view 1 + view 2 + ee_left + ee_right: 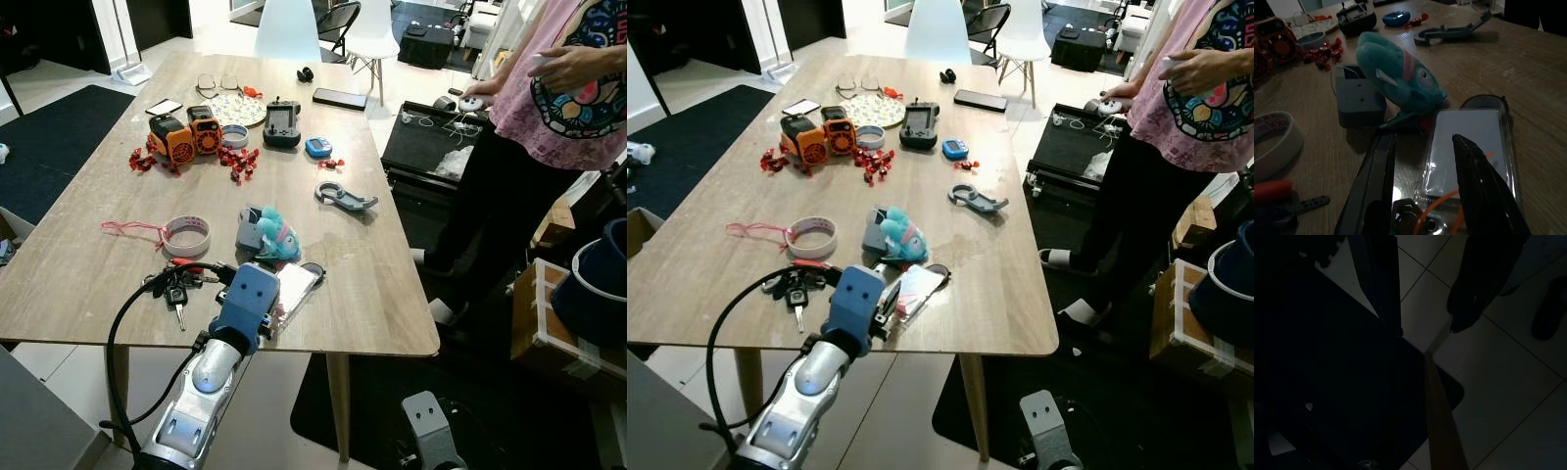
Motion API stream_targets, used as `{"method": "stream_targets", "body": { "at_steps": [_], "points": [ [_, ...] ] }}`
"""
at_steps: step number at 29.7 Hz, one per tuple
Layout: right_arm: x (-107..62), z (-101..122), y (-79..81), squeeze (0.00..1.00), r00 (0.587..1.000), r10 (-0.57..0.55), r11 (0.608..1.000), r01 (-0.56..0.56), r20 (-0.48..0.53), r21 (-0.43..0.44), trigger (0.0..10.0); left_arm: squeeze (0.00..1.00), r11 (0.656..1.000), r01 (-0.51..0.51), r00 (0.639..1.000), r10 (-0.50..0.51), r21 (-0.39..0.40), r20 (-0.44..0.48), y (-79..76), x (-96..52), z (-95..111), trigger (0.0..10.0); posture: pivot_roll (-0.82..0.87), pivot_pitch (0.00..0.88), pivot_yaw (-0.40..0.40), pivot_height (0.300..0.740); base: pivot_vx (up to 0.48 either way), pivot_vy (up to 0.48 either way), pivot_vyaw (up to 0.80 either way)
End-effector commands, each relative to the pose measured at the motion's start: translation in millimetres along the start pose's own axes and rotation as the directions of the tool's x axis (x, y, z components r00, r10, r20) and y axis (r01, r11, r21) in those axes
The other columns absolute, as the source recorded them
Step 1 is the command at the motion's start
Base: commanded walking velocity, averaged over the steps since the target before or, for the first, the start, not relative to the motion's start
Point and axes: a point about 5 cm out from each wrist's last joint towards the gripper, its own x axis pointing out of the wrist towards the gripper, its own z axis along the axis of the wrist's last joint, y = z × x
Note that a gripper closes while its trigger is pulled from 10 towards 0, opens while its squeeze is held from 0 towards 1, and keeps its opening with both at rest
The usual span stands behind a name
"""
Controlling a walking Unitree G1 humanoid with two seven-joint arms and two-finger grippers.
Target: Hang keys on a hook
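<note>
- The left gripper [1422,171] reaches over the near edge of the wooden table [392,304], its two black fingers [1374,186] spread apart with a clear gap between them and nothing held.
- In the left wrist view the fingers straddle the near end of a clear plastic packet [1469,142] with an orange cord; beyond it lie a teal plush toy [1400,73] and a grey box [1356,98].
- The keys [176,287] lie flat on the table just to the left of that arm's blue wrist, near the table's front edge, outside the fingers and apart from them.
- A roll of tape [187,235] sits just beyond the keys; a grey hook [343,196] lies farther back, toward the right edge.
- The right gripper [1425,308] hangs over tiled floor, its fingers parted.
- A person [558,98] in a pink shirt stands at the right of the table.
</note>
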Motion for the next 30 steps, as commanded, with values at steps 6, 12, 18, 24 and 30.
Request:
{"method": "stream_targets", "body": {
  "at_steps": [6,12,18,24,30],
  "points": [
    [-2.9,-6.9,-1.3,0.0,1.0,-0.007,1.0,0.008,-0.023,0.01,10.0,0.0,0.995,0.094,0.995,-0.095,-0.038,-0.03,-7.9,-6.7,-7.7,10.0,0.06,0.095,-0.071,0.74,0.0,0.0,0.0],
    [-2.8,-6.3,-2.0,0.0,1.0,-0.009,1.0,0.01,-0.021,0.01,10.0,0.0,0.986,0.151,0.988,-0.152,-0.073,-0.008,-13.7,-11.1,-6.4,10.0,0.06,0.095,-0.07,0.74,0.0,0.0,0.0],
    [-2.8,-6.2,-1.7,0.0,1.0,-0.009,1.0,0.009,-0.018,0.011,10.0,0.0,0.987,0.139,0.99,-0.141,-0.082,-0.018,-11.0,-11.3,-7.6,10.0,0.06,0.095,-0.071,0.74,0.0,0.0,0.0],
    [-2.7,-6.2,-1.8,0.0,1.0,-0.01,1.0,0.01,-0.02,0.011,10.0,0.0,0.988,0.145,0.989,-0.147,-0.061,-0.022,-13.6,-9.7,-6.2,10.0,0.06,0.097,-0.069,0.74,0.0,0.0,0.0],
    [-2.7,-6.1,-1.8,0.0,1.0,-0.011,1.0,0.011,-0.019,0.013,10.0,0.0,0.982,0.178,0.984,-0.179,-0.058,-0.014,-21.3,-10.6,-5.7,10.0,0.06,0.099,-0.066,0.74,0.0,0.0,0.0]
  ]
}}
